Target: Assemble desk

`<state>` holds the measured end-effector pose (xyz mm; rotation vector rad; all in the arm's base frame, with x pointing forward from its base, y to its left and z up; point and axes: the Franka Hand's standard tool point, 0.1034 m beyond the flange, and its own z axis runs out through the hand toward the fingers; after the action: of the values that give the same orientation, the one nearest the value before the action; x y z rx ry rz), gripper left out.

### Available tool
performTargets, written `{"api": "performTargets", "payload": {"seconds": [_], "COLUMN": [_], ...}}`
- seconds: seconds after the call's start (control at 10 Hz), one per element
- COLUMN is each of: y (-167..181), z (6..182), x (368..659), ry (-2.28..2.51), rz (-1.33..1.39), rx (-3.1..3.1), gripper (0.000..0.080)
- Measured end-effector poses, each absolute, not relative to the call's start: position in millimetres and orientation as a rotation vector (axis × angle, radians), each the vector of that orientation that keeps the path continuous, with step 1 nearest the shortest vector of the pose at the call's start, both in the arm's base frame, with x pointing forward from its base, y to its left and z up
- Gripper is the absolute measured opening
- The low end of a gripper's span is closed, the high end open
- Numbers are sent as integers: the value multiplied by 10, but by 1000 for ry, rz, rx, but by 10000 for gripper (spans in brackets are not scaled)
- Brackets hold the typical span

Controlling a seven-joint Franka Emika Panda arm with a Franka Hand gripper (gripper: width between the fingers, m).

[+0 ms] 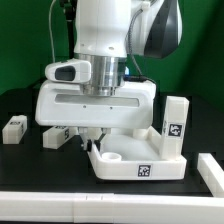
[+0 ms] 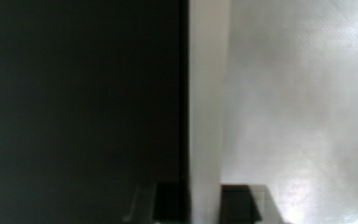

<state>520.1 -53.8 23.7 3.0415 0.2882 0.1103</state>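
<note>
The white desk tabletop (image 1: 140,162) lies on the black table with its rim up and a marker on its front wall. One block leg (image 1: 176,125) stands upright at its corner on the exterior view's right. Two loose legs (image 1: 15,128) (image 1: 55,136) lie to the exterior view's left. My gripper (image 1: 88,141) is down at the tabletop's left side wall. In the wrist view the gripper (image 2: 206,203) straddles the tabletop's thin white rim (image 2: 204,100), one dark finger (image 2: 167,203) on each side, closed against it. The fourth leg is hidden.
A long white bar (image 1: 60,205) runs along the front of the table, with another white piece (image 1: 210,170) at the exterior view's right. The black table (image 2: 69,100) shows beside the rim in the wrist view. A green wall stands behind.
</note>
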Motion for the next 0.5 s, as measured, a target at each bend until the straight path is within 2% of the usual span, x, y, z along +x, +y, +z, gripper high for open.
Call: {"api": "performTargets", "payload": {"seconds": [0.2, 0.5], "y": [-533, -296], "z": [240, 270], "x": [5209, 5369], "ry": [450, 778], "rz": [104, 115], "rx": [3016, 2931], "gripper": [62, 62]}}
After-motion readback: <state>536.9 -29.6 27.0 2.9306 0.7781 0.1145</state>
